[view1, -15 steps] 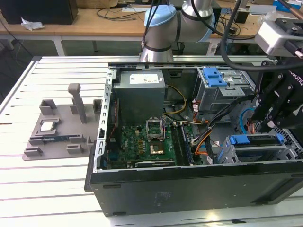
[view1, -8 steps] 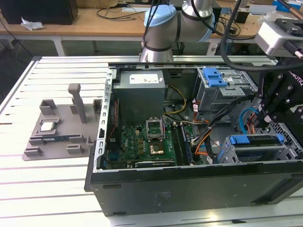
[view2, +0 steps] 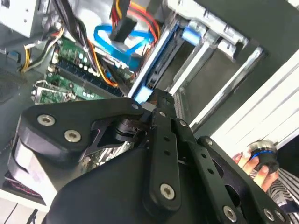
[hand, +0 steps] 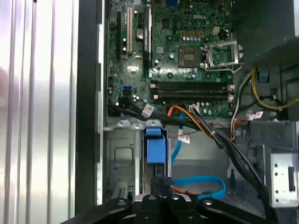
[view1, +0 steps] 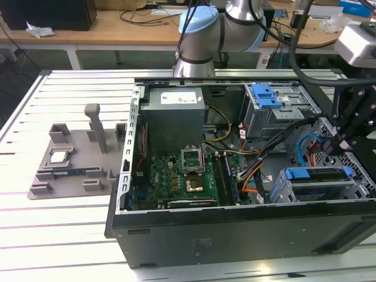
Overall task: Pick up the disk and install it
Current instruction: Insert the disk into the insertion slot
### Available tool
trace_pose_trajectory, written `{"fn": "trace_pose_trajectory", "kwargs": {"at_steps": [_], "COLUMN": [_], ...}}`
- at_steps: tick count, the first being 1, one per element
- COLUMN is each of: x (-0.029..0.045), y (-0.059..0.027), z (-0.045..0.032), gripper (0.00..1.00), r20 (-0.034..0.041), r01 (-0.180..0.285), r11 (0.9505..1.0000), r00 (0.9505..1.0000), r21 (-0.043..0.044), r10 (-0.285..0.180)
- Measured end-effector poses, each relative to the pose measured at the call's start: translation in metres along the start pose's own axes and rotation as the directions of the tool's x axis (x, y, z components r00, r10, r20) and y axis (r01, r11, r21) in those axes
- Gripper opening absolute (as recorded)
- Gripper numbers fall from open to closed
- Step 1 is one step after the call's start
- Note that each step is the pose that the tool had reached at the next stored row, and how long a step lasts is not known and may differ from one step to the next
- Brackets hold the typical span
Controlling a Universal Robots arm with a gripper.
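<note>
The disk [view1: 317, 175] sits on edge in the drive cage at the near corner of the open computer case, on the exterior view's right. Its blue rails frame it. In the first wrist view its blue rail tab [hand: 155, 148] lies straight ahead of my gripper [hand: 161, 183]. In the second wrist view the blue rail [view2: 152, 70] runs up from the fingertips [view2: 159, 100]. My gripper [view1: 329, 150] hangs just above the disk with its fingers drawn together. I cannot tell whether the tips touch the rail.
Blue and orange cables [hand: 201, 184] loop beside the cage. A second blue carrier [view1: 267, 94] tops the far drive bay. The motherboard [view1: 182, 176] covers part of the case floor. A grey fixture [view1: 70, 158] with a small chip lies outside the case. A person's hand [view2: 254, 163] holds a round knob.
</note>
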State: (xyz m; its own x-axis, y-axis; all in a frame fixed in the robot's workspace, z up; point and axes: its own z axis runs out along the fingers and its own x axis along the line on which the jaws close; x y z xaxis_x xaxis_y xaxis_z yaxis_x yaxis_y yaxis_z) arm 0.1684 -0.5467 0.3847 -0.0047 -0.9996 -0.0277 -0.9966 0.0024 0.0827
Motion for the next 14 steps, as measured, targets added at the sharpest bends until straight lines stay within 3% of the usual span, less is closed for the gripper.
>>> {"fn": "trace_pose_trajectory", "kwargs": {"at_steps": [6,14], "x": [-0.007,-0.0148], "y": [-0.0341,-0.0368], "z": [0.0084,0.0109], "gripper": [0.11,0.11], "r20": [-0.0002,-0.0002], "r01": [-0.001,-0.001], "r11": [0.9998,0.9997], "r00": [1.0,1.0], "r21": [-0.021,-0.0227], "r10": [0.001,0.001]}}
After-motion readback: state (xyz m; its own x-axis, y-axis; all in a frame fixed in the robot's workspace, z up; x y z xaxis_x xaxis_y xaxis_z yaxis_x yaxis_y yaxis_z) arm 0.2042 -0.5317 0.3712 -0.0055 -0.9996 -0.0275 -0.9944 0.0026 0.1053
